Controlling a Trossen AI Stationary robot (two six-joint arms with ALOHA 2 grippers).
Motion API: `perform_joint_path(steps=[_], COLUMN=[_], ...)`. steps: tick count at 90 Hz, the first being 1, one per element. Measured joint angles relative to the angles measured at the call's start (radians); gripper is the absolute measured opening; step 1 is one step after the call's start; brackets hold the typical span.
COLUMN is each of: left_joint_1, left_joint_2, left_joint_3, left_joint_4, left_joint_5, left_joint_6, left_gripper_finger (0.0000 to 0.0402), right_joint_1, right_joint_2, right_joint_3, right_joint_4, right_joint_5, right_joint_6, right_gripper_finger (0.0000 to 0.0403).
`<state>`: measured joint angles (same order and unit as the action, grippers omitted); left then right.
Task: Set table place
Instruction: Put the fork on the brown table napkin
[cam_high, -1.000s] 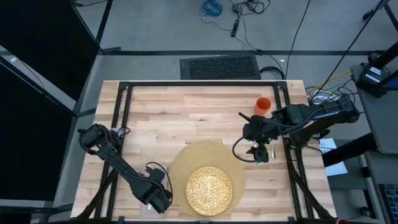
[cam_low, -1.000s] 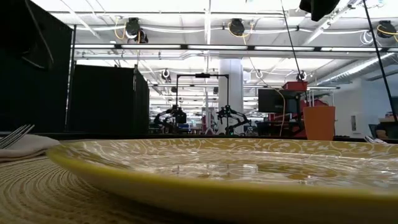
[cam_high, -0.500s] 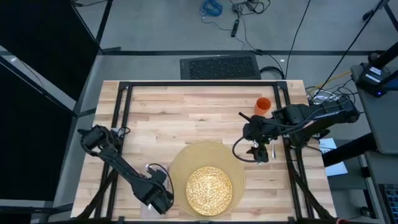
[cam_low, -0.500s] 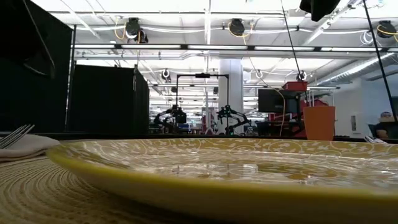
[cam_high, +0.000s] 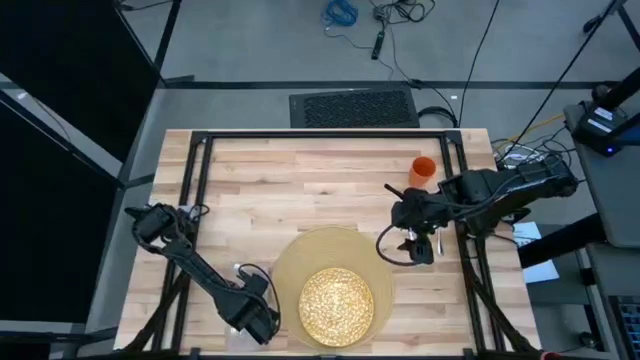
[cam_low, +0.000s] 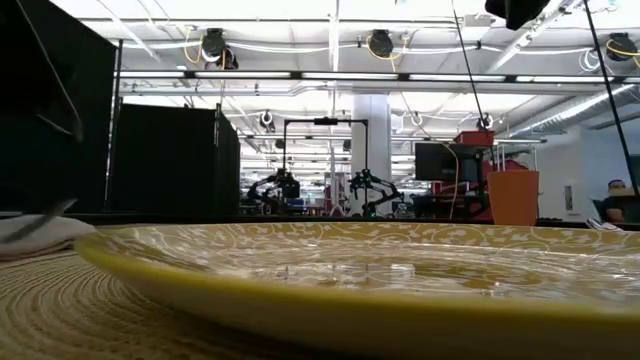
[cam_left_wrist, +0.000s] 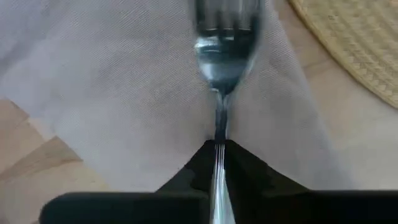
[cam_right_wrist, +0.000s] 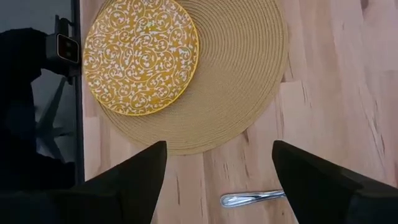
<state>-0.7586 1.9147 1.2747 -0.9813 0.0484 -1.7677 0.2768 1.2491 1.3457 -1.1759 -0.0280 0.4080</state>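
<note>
Left pincer (cam_left_wrist: 217, 149) clenched on fork (cam_left_wrist: 225, 50) above napkin (cam_left_wrist: 124, 93), beside mat (cam_high: 333, 285). Could slip or land askew. Right pincer (cam_right_wrist: 217, 180) spread, waiting over spoon (cam_right_wrist: 252, 198).

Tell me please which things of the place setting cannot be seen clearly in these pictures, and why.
- Fork: tines blurred in the left wrist view; the left gripper, shut on its handle, hides the rest.
- Napkin: under the left arm in the high view.
- Utensil beside the placemat: cut off by a right gripper finger; knife or spoon, unclear.
- Cup: too small for detail.
</note>
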Motion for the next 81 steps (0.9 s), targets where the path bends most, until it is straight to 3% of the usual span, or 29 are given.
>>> perform_joint_path(steps=[21,42,60,81], left_joint_1=[0.005,-0.003,-0.003,0.014], left_joint_2=[-0.069,-0.08,-0.08,-0.075], left_joint_3=[0.001,0.002,0.002,0.002], left_joint_4=[-0.008,-0.07,-0.036,-0.059], left_joint_5=[-0.072,0.083,0.028,0.032], left_joint_6=[-0.055,-0.282,-0.458,-0.477], left_gripper_finger=[0.0002,0.0,0.0002,0.0001], right_joint_1=[0.0,0.0,0.0,0.011], right_joint_2=[0.0,0.0,0.0,0.0], right_joint_3=[0.0,0.0,0.0,0.001], right_joint_4=[0.009,0.013,0.013,-0.015], right_joint_5=[0.0,0.0,-0.009,-0.056], right_joint_6=[0.0,-0.008,-0.079,-0.107], right_gripper_finger=[0.0279,0.0279,0.0279,0.0279])
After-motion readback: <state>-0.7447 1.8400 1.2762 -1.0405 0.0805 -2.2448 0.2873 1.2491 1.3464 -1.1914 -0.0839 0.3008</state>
